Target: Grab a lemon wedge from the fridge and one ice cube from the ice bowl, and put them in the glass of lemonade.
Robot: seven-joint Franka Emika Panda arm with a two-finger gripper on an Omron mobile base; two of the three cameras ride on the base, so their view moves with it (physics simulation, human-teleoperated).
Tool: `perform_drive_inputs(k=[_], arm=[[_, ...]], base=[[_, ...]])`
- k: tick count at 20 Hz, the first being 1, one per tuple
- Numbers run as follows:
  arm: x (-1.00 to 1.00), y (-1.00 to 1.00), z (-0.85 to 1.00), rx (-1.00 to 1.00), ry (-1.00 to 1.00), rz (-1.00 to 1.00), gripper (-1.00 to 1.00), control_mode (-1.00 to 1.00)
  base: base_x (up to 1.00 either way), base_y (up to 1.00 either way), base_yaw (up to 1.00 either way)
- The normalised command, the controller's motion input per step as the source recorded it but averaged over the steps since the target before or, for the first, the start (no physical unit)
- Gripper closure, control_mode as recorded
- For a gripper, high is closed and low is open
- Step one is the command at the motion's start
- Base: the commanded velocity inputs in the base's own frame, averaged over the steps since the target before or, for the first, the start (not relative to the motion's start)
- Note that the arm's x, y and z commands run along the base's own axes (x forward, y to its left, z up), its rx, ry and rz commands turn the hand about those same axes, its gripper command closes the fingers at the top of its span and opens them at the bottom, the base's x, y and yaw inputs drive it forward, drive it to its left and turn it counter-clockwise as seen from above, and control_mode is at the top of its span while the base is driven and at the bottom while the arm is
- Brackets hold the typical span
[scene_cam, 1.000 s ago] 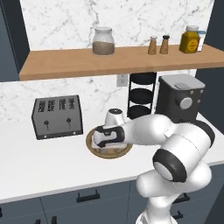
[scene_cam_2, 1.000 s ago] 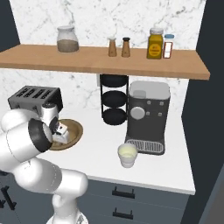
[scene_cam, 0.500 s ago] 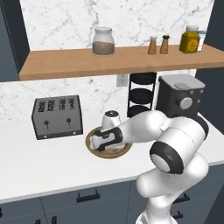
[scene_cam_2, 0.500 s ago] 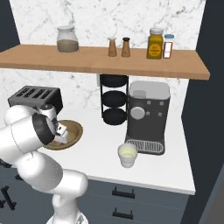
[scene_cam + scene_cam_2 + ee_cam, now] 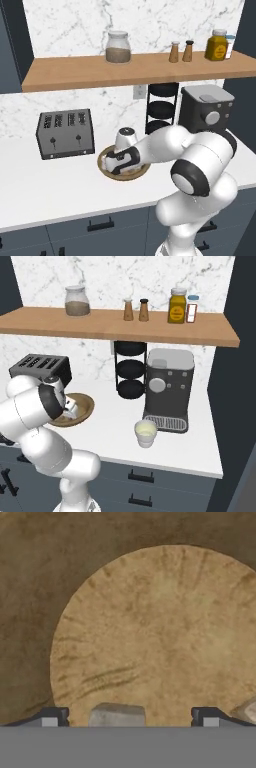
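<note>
The ice bowl (image 5: 107,173), round brown wood with a pale tan floor (image 5: 165,637), sits on the counter right of the toaster. My gripper (image 5: 114,162) reaches down into it, jaws open wide. In the hand view a pale grey ice cube (image 5: 116,713) lies between my two fingertips (image 5: 52,716), nearer the left one, touching neither. A second cube (image 5: 249,710) peeks in at the right edge. The glass of lemonade (image 5: 145,433) stands in front of the coffee machine. From the right side the gripper (image 5: 70,409) sits over the bowl (image 5: 86,406). The lemon wedge and the fridge are out of view.
A grey toaster (image 5: 65,132) stands left of the bowl. A black tiered rack (image 5: 130,375) and a coffee machine (image 5: 168,388) are to the right. A wooden shelf (image 5: 135,70) with jars and shakers hangs overhead. Bare white counter (image 5: 55,185) runs along the front.
My hand has sunk a little lower and slightly left into the bowl. The jaws have stayed open. Nothing else has moved.
</note>
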Motion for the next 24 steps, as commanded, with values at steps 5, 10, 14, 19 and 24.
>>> perform_drive_inputs(k=[5,10,14,19,24], arm=[[0.02,0.13,-0.09,0.0,0.0,-0.01,1.0,-1.0],[-0.08,0.02,-0.33,0.0,0.0,0.0,1.0,-1.0],[0.0,0.0,0.0,0.0,0.0,0.0,1.0,-1.0],[-0.02,0.0,0.0,0.0,0.0,0.0,1.0,-1.0],[-0.37,-0.47,0.69,0.0,-0.23,-0.05,1.0,-1.0]], base=[[0.0,0.0,0.0],[0.0,0.0,0.0],[0.0,0.0,0.0],[0.0,0.0,0.0],[0.0,0.0,0.0]])
